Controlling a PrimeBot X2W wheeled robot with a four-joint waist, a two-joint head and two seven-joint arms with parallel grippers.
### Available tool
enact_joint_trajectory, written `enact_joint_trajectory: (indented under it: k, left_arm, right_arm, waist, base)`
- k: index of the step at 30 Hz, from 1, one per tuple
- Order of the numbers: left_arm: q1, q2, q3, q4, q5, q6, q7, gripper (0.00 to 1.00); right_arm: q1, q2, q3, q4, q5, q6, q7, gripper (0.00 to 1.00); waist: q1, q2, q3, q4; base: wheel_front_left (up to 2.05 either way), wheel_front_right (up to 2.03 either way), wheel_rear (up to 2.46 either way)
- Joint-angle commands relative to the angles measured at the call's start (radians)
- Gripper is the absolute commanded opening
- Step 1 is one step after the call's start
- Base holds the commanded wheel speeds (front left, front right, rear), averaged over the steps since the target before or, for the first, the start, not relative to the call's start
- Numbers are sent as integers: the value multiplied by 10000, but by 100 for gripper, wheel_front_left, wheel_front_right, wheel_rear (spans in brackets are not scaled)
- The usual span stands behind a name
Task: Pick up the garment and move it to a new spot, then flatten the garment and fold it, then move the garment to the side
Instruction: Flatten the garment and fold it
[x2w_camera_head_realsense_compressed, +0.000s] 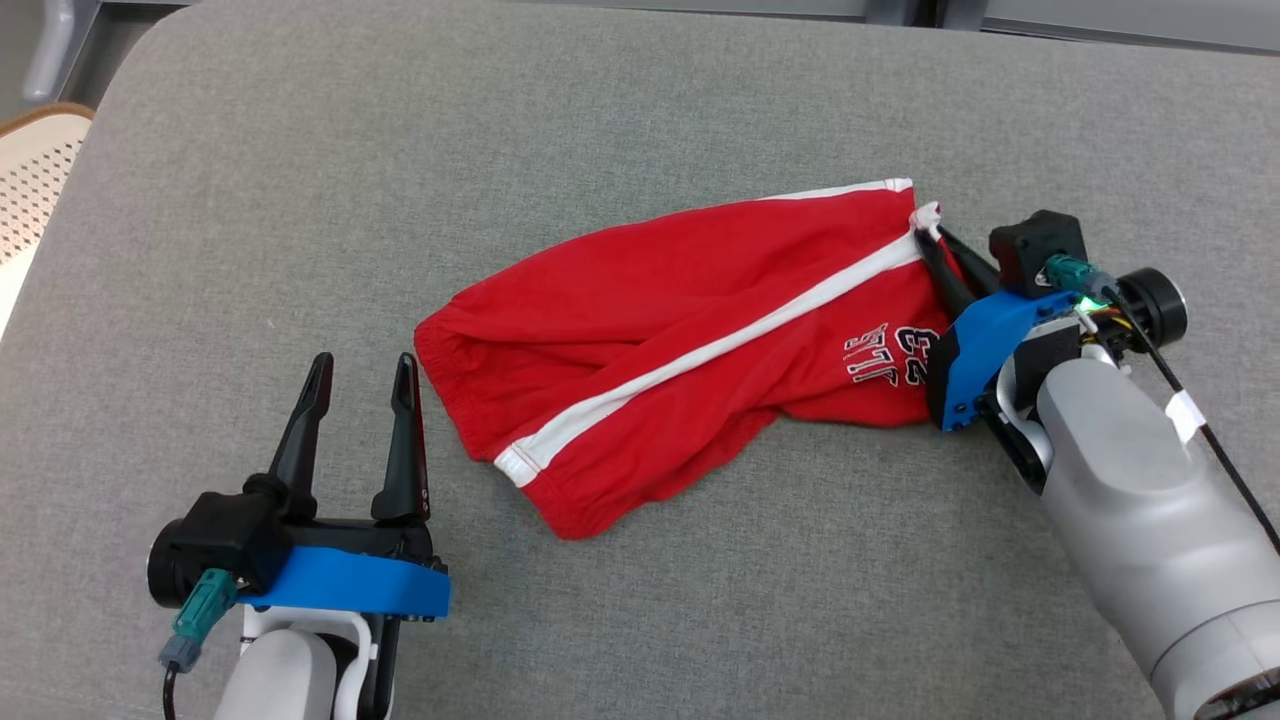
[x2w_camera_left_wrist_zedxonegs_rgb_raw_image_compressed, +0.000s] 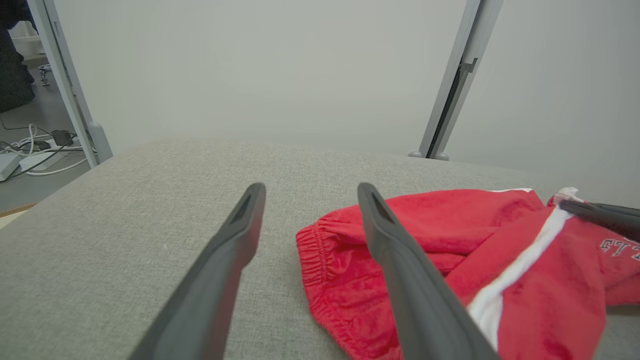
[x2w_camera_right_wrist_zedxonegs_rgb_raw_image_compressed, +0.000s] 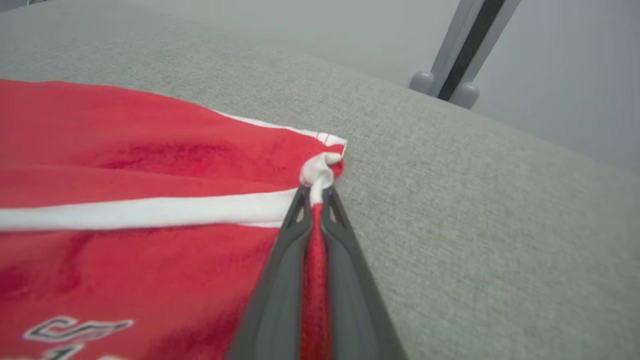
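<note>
The garment (x2w_camera_head_realsense_compressed: 660, 330) is a pair of red shorts with a white side stripe and printed letters, lying crumpled on the grey padded surface (x2w_camera_head_realsense_compressed: 620, 110). My right gripper (x2w_camera_head_realsense_compressed: 928, 232) is shut on the garment's far right hem corner, and red and white cloth (x2w_camera_right_wrist_zedxonegs_rgb_raw_image_compressed: 316, 200) bunches between its fingers. My left gripper (x2w_camera_head_realsense_compressed: 362, 368) stands open near the front left, just left of the elastic waistband (x2w_camera_left_wrist_zedxonegs_rgb_raw_image_compressed: 312, 255), touching nothing. In the left wrist view the right gripper's dark fingers (x2w_camera_left_wrist_zedxonegs_rgb_raw_image_compressed: 600, 215) lie across the garment's far end.
The grey padded surface spreads wide around the garment (x2w_camera_left_wrist_zedxonegs_rgb_raw_image_compressed: 450, 250). A pale wall with grey upright posts (x2w_camera_left_wrist_zedxonegs_rgb_raw_image_compressed: 450, 95) stands behind it. A perforated white chair seat (x2w_camera_head_realsense_compressed: 35, 180) sits off the left edge, and cables (x2w_camera_left_wrist_zedxonegs_rgb_raw_image_compressed: 35, 150) lie on the floor there.
</note>
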Motion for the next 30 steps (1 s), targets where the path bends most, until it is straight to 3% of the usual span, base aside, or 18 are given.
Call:
enact_joint_trajectory:
  k: [1,9,22,30]
  left_arm:
    - [-12,31,60,24,22,8,-30,100]
    - [132,31,320,49,161,-22,-30,100]
    - [927,34,834,94,423,-179,-28,100]
    - [1249,34,900,103,438,-237,-28,100]
  right_arm:
    - [-216,-50,-16,-8,24,-8,-152,0]
    - [156,18,-303,-768,-149,-8,-737,0]
    - [4814,160,-1331,-6088,-526,-8,-725,0]
    - [7354,362,-1525,-8286,-482,-8,-725,0]
  waist:
    - [-1,0,-20,-58]
    - [-1,0,-389,-557]
    - [-1,0,-1468,-1775]
    - [-1,0,-1795,-2273]
  base:
    - [0,0,0]
    - [0,0,0]
    - [0,0,0]
    - [0,0,0]
